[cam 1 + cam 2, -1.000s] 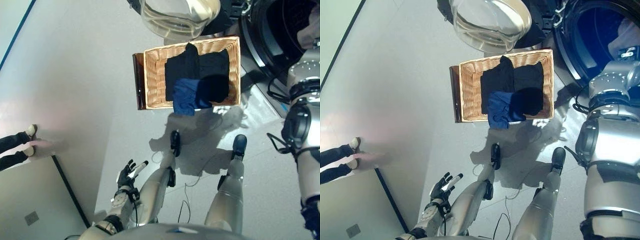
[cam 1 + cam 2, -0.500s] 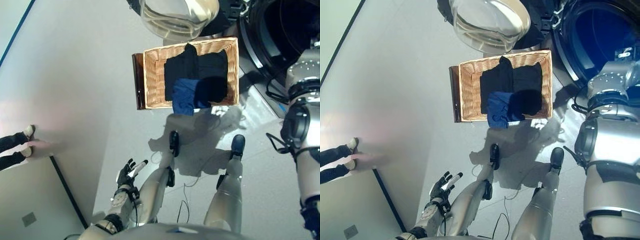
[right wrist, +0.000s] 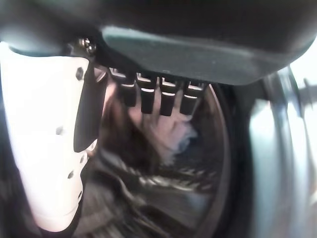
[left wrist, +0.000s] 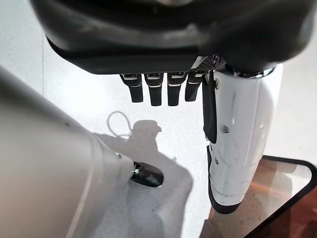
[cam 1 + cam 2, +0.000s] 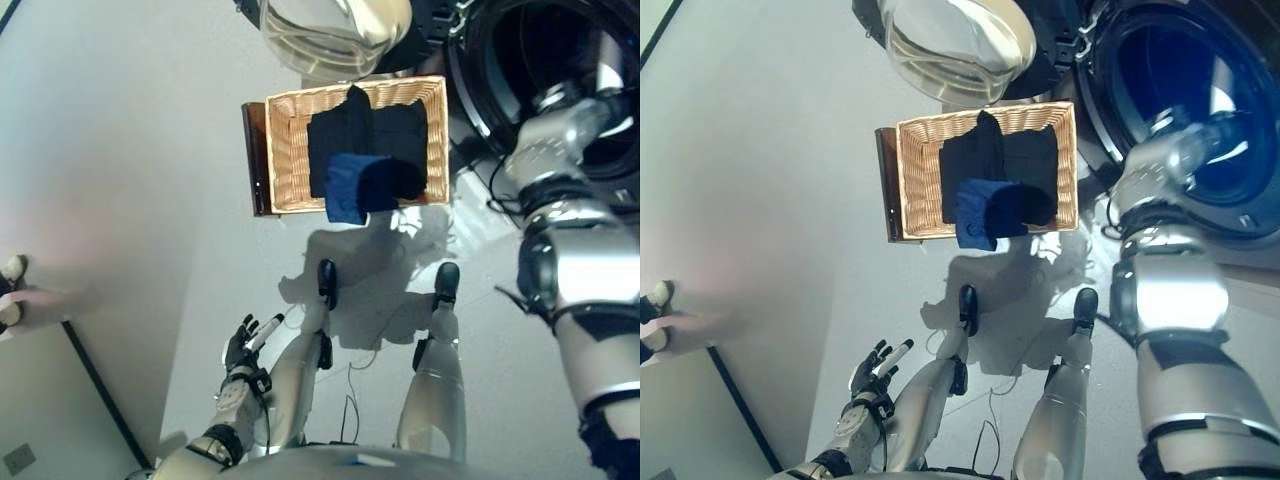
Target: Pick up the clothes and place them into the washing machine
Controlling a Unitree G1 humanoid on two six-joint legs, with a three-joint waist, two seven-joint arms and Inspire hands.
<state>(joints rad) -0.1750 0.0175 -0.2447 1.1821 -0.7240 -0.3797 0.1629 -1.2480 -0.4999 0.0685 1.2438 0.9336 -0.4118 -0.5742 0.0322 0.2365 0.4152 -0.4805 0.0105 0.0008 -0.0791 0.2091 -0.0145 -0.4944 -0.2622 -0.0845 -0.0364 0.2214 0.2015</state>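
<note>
A shallow wicker basket [image 5: 284, 150] rests on a low dark brown box [image 5: 251, 160] beside the washing machine [image 5: 1185, 110]. Black clothes [image 5: 365, 135] lie in it, and a blue cloth [image 5: 346, 190] hangs over its near rim. My right arm reaches into the machine's open drum. My right hand [image 3: 198, 49] is inside with straight fingers [image 3: 148, 96] and holds nothing; pale and dark clothes [image 3: 173, 136] lie in the drum past it. My left hand [image 5: 243, 348] hangs low by my side, open and empty; it also shows in the left wrist view [image 4: 158, 89].
The machine's round glass door [image 5: 325, 30] stands open just behind the basket. A person's shoes [image 5: 12, 290] are at the far left on the pale floor. A dark-edged panel [image 5: 100, 400] runs along the lower left.
The camera has turned, so more of the drum shows. My right forearm now stretches up into the drum's mouth. The basket, the clothes and my left hand have not moved.
</note>
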